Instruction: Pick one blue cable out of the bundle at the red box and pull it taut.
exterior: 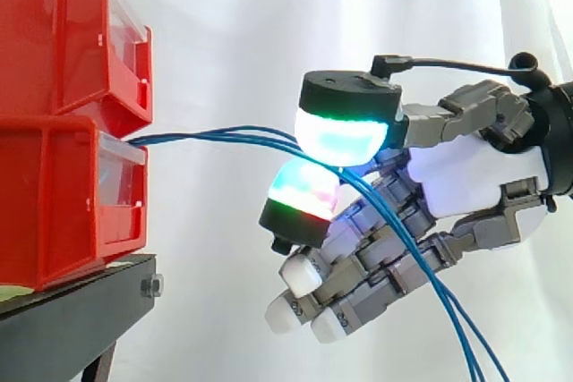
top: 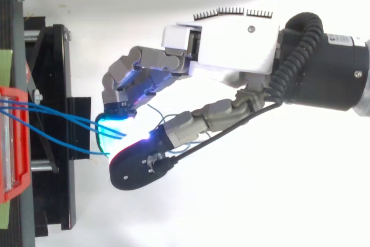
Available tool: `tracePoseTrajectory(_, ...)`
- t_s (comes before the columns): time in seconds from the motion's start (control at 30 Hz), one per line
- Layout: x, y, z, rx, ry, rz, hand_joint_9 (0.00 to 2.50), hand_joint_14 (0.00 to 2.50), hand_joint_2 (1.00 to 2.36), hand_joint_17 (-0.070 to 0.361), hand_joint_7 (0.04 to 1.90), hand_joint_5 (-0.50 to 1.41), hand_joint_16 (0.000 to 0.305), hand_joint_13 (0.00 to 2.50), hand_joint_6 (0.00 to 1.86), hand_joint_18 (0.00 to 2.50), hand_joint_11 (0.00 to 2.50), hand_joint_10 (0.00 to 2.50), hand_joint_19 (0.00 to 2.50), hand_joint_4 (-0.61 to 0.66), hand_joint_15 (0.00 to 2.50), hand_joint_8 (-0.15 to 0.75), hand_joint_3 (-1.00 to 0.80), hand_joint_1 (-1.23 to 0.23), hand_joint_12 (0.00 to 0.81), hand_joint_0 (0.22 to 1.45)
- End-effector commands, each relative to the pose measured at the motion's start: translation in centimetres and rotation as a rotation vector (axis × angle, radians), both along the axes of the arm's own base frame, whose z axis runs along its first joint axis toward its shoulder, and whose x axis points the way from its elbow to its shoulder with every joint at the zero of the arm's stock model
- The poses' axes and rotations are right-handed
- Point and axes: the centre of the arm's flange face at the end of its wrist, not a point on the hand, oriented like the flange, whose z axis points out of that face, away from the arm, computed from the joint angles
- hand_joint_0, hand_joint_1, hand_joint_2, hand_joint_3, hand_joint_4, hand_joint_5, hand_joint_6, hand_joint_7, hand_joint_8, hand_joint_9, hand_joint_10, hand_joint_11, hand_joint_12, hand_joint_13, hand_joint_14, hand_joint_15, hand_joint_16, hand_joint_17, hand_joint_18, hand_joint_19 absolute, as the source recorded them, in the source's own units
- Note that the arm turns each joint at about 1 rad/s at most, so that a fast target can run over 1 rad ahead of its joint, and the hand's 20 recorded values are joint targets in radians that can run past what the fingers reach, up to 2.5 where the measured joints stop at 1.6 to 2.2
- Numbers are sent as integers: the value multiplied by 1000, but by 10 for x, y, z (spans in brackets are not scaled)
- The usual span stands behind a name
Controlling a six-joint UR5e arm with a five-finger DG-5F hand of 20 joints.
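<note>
Three thin blue cables (exterior: pixel 215 136) come out of the gap between the two stacked red bins (exterior: pixel 54 203) and run right toward my hand (exterior: pixel 474 176). They pass between the thumb's glowing pad (exterior: pixel 340 136) and a fingertip pad (exterior: pixel 304 190), which are closed together on them. Past the pinch the cables hang down to the lower right (exterior: pixel 448 310). How many cables lie inside the pinch I cannot tell. The other fingers curl below, holding nothing. From above, the blue cables (top: pixel 52 120) converge from the red bin (top: pixel 8 143) to the pads of my hand (top: pixel 231 44), slightly slack.
The bins rest on a black stand (exterior: pixel 72 319), whose black frame (top: pixel 58 85) juts toward the hand in the top view. A white curtain hangs behind.
</note>
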Motion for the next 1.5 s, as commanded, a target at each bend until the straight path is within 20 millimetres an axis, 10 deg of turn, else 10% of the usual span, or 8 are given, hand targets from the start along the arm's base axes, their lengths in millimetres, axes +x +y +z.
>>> tracePoseTrajectory(0.0, 0, 0, 0, 0, -1, 0, 761, 3, 1000, 112, 1079, -198, 50, 379, 934, 409, 578, 12, 13, -39, 98, 309, -500, -832, 371, 780)
tracePoseTrajectory(0.77, 0, 0, 1, 12, 3, -4, 725, 1, 1000, 99, 907, -203, 44, 352, 934, 380, 572, 11, 0, -15, 62, 198, -500, -995, 335, 630)
tracePoseTrajectory(1.47, 0, 1, 1, 15, 2, 0, 750, 4, 1009, 110, 909, -199, 49, 323, 892, 292, 580, 14, 87, 65, 132, 289, -373, -559, 365, 592)
